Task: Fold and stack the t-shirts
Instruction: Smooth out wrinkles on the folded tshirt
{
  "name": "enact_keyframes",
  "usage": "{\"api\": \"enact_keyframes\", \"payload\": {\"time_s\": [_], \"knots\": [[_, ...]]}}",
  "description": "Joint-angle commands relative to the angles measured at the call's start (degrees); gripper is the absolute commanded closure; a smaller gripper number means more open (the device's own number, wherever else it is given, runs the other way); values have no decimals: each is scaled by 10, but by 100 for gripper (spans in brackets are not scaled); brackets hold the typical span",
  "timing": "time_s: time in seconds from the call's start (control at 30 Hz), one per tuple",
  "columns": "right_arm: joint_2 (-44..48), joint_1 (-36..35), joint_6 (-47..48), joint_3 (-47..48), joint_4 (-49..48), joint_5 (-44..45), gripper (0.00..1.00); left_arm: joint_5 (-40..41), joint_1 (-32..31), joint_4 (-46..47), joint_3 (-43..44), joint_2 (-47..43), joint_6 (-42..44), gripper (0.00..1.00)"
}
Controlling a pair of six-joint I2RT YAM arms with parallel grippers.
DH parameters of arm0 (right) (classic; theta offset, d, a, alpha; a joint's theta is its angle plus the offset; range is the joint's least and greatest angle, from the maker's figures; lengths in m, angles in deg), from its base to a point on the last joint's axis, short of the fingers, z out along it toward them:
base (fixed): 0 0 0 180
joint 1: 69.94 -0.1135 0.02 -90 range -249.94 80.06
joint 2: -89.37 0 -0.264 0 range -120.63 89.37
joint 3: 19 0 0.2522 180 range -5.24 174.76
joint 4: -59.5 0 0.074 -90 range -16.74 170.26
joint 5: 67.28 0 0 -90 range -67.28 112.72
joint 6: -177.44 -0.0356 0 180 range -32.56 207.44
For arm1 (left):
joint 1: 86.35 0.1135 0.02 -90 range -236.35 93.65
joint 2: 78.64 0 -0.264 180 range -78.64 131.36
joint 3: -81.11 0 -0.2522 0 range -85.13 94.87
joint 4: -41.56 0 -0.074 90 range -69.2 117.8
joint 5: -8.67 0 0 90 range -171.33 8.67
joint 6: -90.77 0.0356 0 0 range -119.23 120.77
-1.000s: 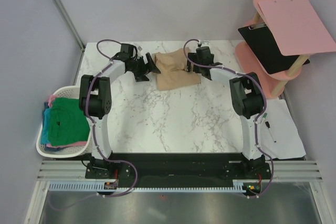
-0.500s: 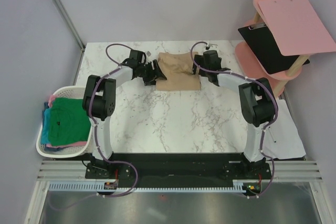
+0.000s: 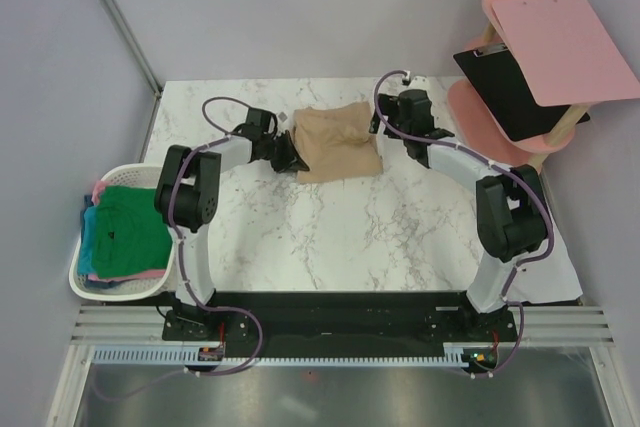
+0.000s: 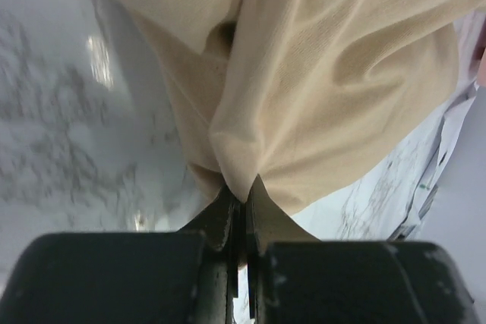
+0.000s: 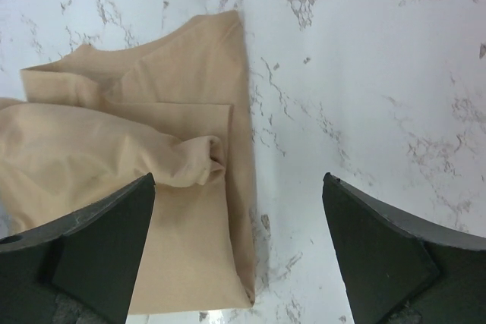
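A tan t-shirt [image 3: 338, 142] lies bunched and partly folded at the back middle of the marble table [image 3: 330, 237]. My left gripper [image 3: 290, 154] is at its left edge, shut on a pinch of the tan cloth [image 4: 326, 96], which rises in folds from the closed tips [image 4: 244, 196]. My right gripper [image 3: 384, 129] hovers at the shirt's right edge, jaws wide open and holding nothing [image 5: 238, 184]. Below it the tan t-shirt [image 5: 114, 149] shows a straight folded edge. More t-shirts, a green one [image 3: 125, 232] over teal and pink ones, lie piled at the left.
A white slatted basket [image 3: 128, 169] holding the pile stands off the table's left edge. At the right, a pink stand [image 3: 470, 107] carries a pink clipboard [image 3: 565, 47] and a black one [image 3: 505, 87]. White paper with a pen [image 3: 545, 247] lies at the right front.
My left gripper slid in to the shirt's left edge and closed on the cloth. My right gripper drew back to the right off the shirt, still open. The shirt shifted a little toward the front.
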Motion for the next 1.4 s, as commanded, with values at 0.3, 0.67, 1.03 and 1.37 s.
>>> {"api": "enact_keyframes", "payload": {"time_s": [0.3,0.67,1.03,1.37], "knots": [[72,1,-21,-95,-3,-96,2,62,-20,-58,-250,-238,72,93],[100,-12,-72,-135,-5,-201,14,160,-20,-93,-257,-428,58,0],[51,-26,-106,-157,-35,-230,32,194,-20,-94,-89,-264,68,5],[-30,-45,-134,-129,-76,-249,49,188,-20,-97,11,-147,77,18]]}}
